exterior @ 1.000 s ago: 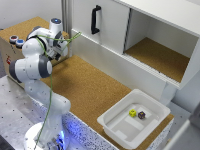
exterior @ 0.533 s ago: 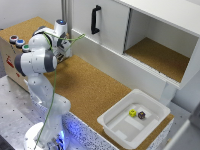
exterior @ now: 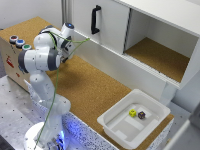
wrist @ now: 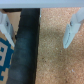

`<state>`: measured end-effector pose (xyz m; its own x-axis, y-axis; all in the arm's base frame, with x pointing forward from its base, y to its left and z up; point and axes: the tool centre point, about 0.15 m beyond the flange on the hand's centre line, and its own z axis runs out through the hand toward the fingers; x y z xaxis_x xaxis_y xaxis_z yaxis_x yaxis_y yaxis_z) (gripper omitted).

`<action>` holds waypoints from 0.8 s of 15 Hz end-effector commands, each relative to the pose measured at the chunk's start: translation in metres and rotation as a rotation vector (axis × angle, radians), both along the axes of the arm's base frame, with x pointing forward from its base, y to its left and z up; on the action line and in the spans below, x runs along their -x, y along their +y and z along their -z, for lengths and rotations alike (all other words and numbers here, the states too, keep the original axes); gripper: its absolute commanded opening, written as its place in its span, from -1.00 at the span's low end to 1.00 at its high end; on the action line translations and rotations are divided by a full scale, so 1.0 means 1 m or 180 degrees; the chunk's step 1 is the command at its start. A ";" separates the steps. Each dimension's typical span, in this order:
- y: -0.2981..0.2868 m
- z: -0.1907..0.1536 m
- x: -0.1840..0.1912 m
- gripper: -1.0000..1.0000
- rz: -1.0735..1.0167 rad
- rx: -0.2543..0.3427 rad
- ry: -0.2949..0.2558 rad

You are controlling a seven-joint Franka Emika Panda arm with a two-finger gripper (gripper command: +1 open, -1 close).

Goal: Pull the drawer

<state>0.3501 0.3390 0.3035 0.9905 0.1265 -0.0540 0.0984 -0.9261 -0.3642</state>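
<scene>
The sliding door is the white front with a black vertical handle point(exterior: 95, 20) on the cabinet at the back. My gripper point(exterior: 69, 49) hangs over the cork surface on the exterior view's left, a little short of the handle and apart from it. In the wrist view my gripper point(wrist: 39, 30) is open, its two pale fingers point(wrist: 72, 27) spread wide with nothing gripped. A dark strip point(wrist: 27, 47) runs across the cork below them; I cannot tell what it is.
An open cabinet compartment point(exterior: 160, 55) lies to the right of the sliding door. A white tray point(exterior: 120, 127) with two small dice sits at the front right. A wooden box with coloured buttons point(exterior: 17, 42) stands at the left. A green cable point(exterior: 75, 47) trails from the arm.
The arm has edged slightly toward the cabinet and the handle. The gripper stays open.
</scene>
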 end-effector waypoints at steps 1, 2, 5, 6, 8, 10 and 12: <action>0.012 0.001 0.004 1.00 0.0057 -0.0147 -0.0166; 0.013 -0.001 0.006 1.00 0.0087 -0.0135 -0.0220; 0.015 -0.004 0.010 -1.00 0.0176 -0.0121 -0.0361; 0.018 -0.006 0.014 -1.00 0.0177 -0.0122 -0.0463; 0.022 -0.006 0.019 -1.00 0.0188 -0.0099 -0.0539; 0.019 -0.001 0.020 -1.00 0.0255 -0.0115 -0.0473; 0.015 0.005 0.020 -1.00 0.0308 -0.0165 -0.0365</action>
<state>0.3468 0.3588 0.3133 0.9947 0.1027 0.0104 0.0992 -0.9237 -0.3700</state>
